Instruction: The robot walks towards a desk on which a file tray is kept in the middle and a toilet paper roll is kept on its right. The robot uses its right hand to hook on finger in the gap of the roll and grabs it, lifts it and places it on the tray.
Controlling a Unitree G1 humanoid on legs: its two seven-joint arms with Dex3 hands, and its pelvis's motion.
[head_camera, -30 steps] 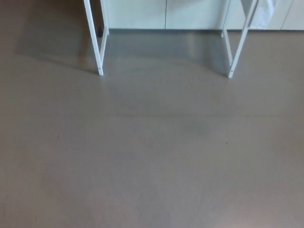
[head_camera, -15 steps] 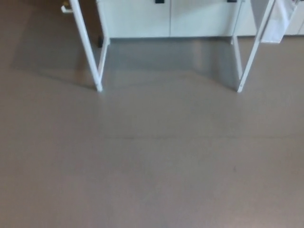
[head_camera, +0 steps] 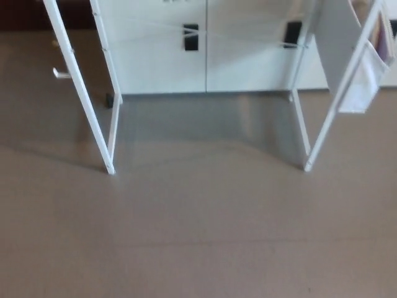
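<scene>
Only the lower part of the desk shows in the head view: a white left leg (head_camera: 80,93) and a white right leg (head_camera: 338,105) rising out of the top of the picture. The desk top, the file tray and the toilet paper roll are out of view above. Neither of my hands shows.
A grey-brown floor (head_camera: 198,236) fills the lower picture. Behind the desk legs stands a white cabinet (head_camera: 205,56) with black handles (head_camera: 191,37). A white cloth or bag (head_camera: 363,81) hangs by the right leg. A small white hook sticks out from the left leg.
The whole picture has slid downward: the camera has tilted up or moved, so more of the desk legs and the cabinet front with its handles now shows.
</scene>
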